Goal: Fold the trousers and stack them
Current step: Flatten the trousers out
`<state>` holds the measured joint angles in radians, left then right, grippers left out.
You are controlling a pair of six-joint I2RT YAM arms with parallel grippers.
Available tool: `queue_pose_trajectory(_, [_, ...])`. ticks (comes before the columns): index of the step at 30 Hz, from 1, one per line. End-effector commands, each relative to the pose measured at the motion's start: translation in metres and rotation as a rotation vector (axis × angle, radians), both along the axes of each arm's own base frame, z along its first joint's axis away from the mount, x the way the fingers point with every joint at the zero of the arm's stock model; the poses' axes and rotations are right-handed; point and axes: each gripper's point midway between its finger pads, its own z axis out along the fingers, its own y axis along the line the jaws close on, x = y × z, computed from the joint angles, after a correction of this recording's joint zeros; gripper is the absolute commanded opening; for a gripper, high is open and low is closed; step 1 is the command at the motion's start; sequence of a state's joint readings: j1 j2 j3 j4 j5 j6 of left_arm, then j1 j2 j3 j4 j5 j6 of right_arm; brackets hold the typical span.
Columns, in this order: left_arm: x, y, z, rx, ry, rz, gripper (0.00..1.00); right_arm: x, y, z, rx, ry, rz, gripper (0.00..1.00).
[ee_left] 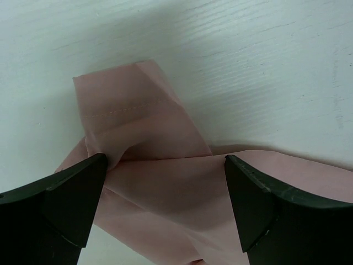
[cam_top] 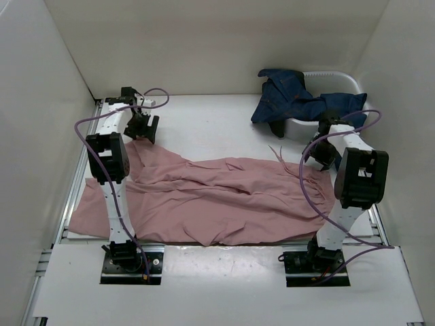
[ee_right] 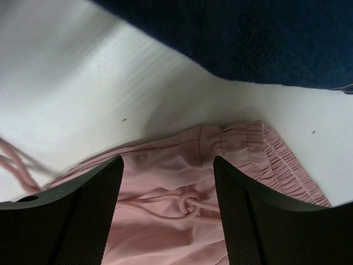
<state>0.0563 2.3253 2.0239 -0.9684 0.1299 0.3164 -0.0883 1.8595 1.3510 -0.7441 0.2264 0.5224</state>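
We get bright, even light from above. Soft shadows on the table (ee_left: 265,66) in both wrist views; fingers (ee_right: 83,221) slightly blurred.

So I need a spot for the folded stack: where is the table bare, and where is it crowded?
Bare: the far-middle table, bordered by the back wall, the left gripper, the trousers and the denim garment; also the near strip between the arm bases. Crowded: the far right, with denim over the white basket and the right gripper.
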Motion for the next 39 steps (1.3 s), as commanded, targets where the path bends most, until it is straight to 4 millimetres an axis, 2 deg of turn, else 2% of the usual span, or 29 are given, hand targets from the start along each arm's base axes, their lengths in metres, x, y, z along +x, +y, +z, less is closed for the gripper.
queue_pose_trajectory(1, [0.019, -0.003, 0.026, 0.02, -0.082, -0.009, 0.98, -0.015, 0.0, -0.021, -0.013, 0.08, 0.014, 0.72])
queue_pose_trajectory(2, [0.018, 0.0, 0.015, 0.036, -0.061, -0.016, 0.91, -0.016, 0.0, -0.024, -0.012, 0.091, 0.014, 0.73])
queue_pose_trajectory(3, [0.016, 0.002, 0.014, 0.051, -0.053, -0.025, 0.68, -0.017, -0.002, -0.027, -0.023, 0.102, 0.012, 0.73])
queue_pose_trajectory(5, [0.011, 0.003, 0.013, 0.056, -0.042, -0.039, 0.36, -0.018, -0.003, -0.031, -0.031, 0.113, 0.01, 0.73])
queue_pose_trajectory(6, [0.007, 0.005, 0.009, 0.067, -0.027, -0.036, 0.14, -0.018, -0.003, -0.031, -0.031, 0.113, 0.01, 0.73])
queue_pose_trajectory(9, [0.0, 0.01, 0.018, 0.102, -0.032, -0.05, 0.14, -0.02, -0.003, -0.035, -0.027, 0.143, 0.002, 0.72])
queue_pose_trajectory(10, [-0.001, 0.019, 0.018, 0.113, -0.03, -0.032, 0.14, -0.021, -0.003, -0.04, -0.025, 0.159, 0.002, 0.72])
queue_pose_trajectory(11, [0.0, 0.027, 0.032, 0.116, -0.058, -0.015, 0.14, -0.025, -0.002, -0.044, -0.023, 0.183, 0.003, 0.69])
queue_pose_trajectory(13, [0.002, 0.041, 0.048, 0.135, -0.09, 0.015, 0.14, -0.027, 0.0, -0.048, -0.01, 0.194, 0.005, 0.49])
queue_pose_trajectory(14, [0.003, 0.055, 0.06, 0.14, -0.117, 0.044, 0.14, -0.027, 0.0, -0.048, -0.01, 0.194, 0.005, 0.37])
queue_pose_trajectory(15, [0.002, 0.064, 0.073, 0.144, -0.143, 0.062, 0.14, -0.028, 0.0, -0.052, -0.009, 0.205, 0.005, 0.14])
queue_pose_trajectory(17, [0.003, 0.091, 0.097, 0.151, -0.197, 0.129, 0.14, -0.028, 0.0, -0.052, -0.008, 0.203, -0.005, 0.0])
queue_pose_trajectory(18, [0.005, 0.102, 0.119, 0.16, -0.247, 0.152, 0.14, -0.024, 0.0, -0.042, -0.01, 0.171, -0.006, 0.0])
queue_pose_trajectory(20, [0.003, 0.119, 0.144, 0.16, -0.305, 0.195, 0.14, -0.018, -0.002, -0.028, -0.025, 0.121, -0.017, 0.0])
queue_pose_trajectory(21, [0.001, 0.135, 0.17, 0.161, -0.364, 0.223, 0.14, -0.014, -0.004, -0.012, -0.037, 0.072, -0.02, 0.0])
queue_pose_trajectory(23, [-0.004, 0.14, 0.192, 0.172, -0.409, 0.237, 0.14, -0.01, -0.009, 0.009, -0.066, 0.015, -0.028, 0.0])
queue_pose_trajectory(24, [-0.009, 0.145, 0.2, 0.169, -0.421, 0.248, 0.14, -0.007, -0.011, 0.03, -0.08, -0.048, -0.033, 0.0])
queue_pose_trajectory(25, [-0.018, 0.148, 0.218, 0.178, -0.455, 0.259, 0.14, -0.006, -0.011, 0.043, -0.082, -0.083, -0.034, 0.0])
queue_pose_trajectory(26, [-0.023, 0.148, 0.225, 0.193, -0.464, 0.257, 0.14, -0.009, -0.013, 0.062, -0.099, -0.139, -0.05, 0.0])
queue_pose_trajectory(27, [-0.031, 0.154, 0.223, 0.213, -0.451, 0.267, 0.14, -0.01, -0.02, 0.074, -0.12, -0.169, -0.067, 0.0])
queue_pose_trajectory(28, [-0.043, 0.158, 0.237, 0.23, -0.471, 0.287, 0.14, -0.015, -0.021, 0.079, -0.13, -0.184, -0.071, 0.0])
queue_pose_trajectory(29, [-0.048, 0.159, 0.239, 0.242, -0.468, 0.294, 0.14, -0.022, -0.024, 0.09, -0.133, -0.216, -0.084, 0.0])
queue_pose_trajectory(30, [-0.061, 0.176, 0.241, 0.277, -0.458, 0.331, 0.14, -0.027, -0.025, 0.093, -0.139, -0.228, -0.096, 0.0])
queue_pose_trajectory(31, [-0.073, 0.18, 0.244, 0.289, -0.455, 0.351, 0.14, -0.033, -0.032, 0.103, -0.136, -0.259, -0.122, 0.0])
queue_pose_trajectory(32, [-0.079, 0.186, 0.244, 0.293, -0.453, 0.367, 0.14, -0.041, -0.033, 0.099, -0.126, -0.249, -0.128, 0.0])
queue_pose_trajectory(34, [-0.098, 0.204, 0.237, 0.312, -0.415, 0.39, 0.14, -0.042, -0.033, 0.1, -0.099, -0.292, -0.126, 0.0])
queue_pose_trajectory(36, [-0.101, 0.195, 0.214, 0.277, -0.355, 0.326, 0.14, -0.044, -0.021, 0.09, -0.039, -0.289, -0.086, 0.0])
queue_pose_trajectory(37, [-0.1, 0.181, 0.195, 0.23, -0.309, 0.291, 0.14, -0.04, -0.016, 0.088, -0.014, -0.293, -0.075, 0.0])
queue_pose_trajectory(39, [-0.098, 0.151, 0.164, 0.119, -0.233, 0.206, 0.33, -0.038, -0.009, 0.08, 0.025, -0.282, -0.06, 0.0])
